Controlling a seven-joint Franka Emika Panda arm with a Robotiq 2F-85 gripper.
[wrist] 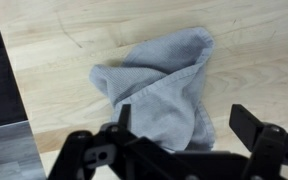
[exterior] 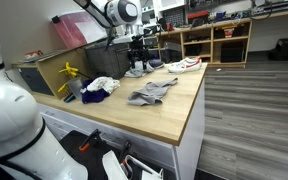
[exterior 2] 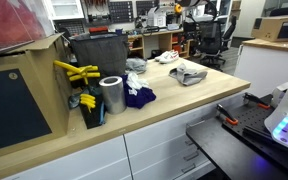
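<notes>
Over the wooden countertop (exterior: 174, 110), in an exterior view, the gripper (exterior: 136, 52) hangs from the white arm well above the larger of two grey cloths. The larger grey cloth (exterior: 152, 93) lies nearer the middle of the top. A white and blue bundle (exterior: 99, 87) sits beside it, and a white sneaker (exterior: 184, 65) rests near the far edge. At this size I cannot tell how the jaws stand.

In an exterior view from the opposite end, what seems to be the smaller grey cloth (exterior 2: 136, 65) shows pale behind a metal cylinder (exterior 2: 111, 95) and the white and blue bundle (exterior 2: 137, 96). The larger grey cloth (exterior 2: 189, 73) and the sneaker (exterior 2: 167, 57) lie beyond. The gripper is hard to pick out against the shelving.

In the wrist view, the larger grey cloth (wrist: 159, 85) lies crumpled in loose folds on bare wood, close to the table's corner, with the floor (wrist: 4, 150) beside it. The gripper (wrist: 184, 118) is spread to its widest, one finger on either side of the cloth's near lobe. It looks clear of the fabric and holds nothing. Judging from this, the lining-up over the cloth looks done. No grip is made yet, and the cloth is not lifted.
</notes>
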